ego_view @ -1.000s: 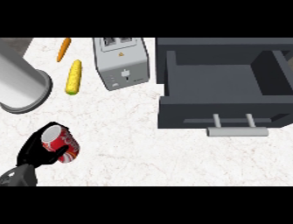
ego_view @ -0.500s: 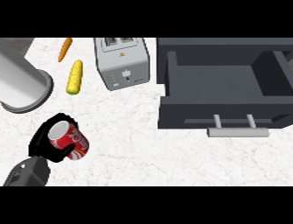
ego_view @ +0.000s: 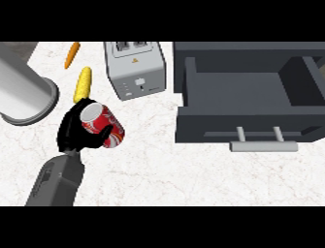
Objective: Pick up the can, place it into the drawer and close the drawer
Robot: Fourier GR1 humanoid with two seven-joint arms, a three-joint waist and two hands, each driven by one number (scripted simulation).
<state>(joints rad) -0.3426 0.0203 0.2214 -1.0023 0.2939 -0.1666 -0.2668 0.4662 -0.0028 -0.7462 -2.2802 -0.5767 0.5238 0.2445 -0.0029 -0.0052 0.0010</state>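
The red can [ego_view: 102,123] is tilted, its silver top facing up and left, left of the counter's middle. My left hand [ego_view: 75,133] is curled round it from the left, with a black finger crossing the can's side. The grey forearm comes in from the lower left. The open dark grey drawer [ego_view: 215,128] stands at the right, its inside bare, with a pale bar handle [ego_view: 264,145] on its front. The can is well left of the drawer. My right hand does not show.
A silver toaster [ego_view: 136,70] stands between the can and the drawer, farther back. A yellow corn cob [ego_view: 84,83] lies just behind the hand and an orange carrot [ego_view: 72,54] beyond it. A large pale cylinder [ego_view: 11,89] fills the upper left.
My left hand has carried the can away from the lower left, farther from me and a little right, toward the corn cob. The drawer has stayed open and still.
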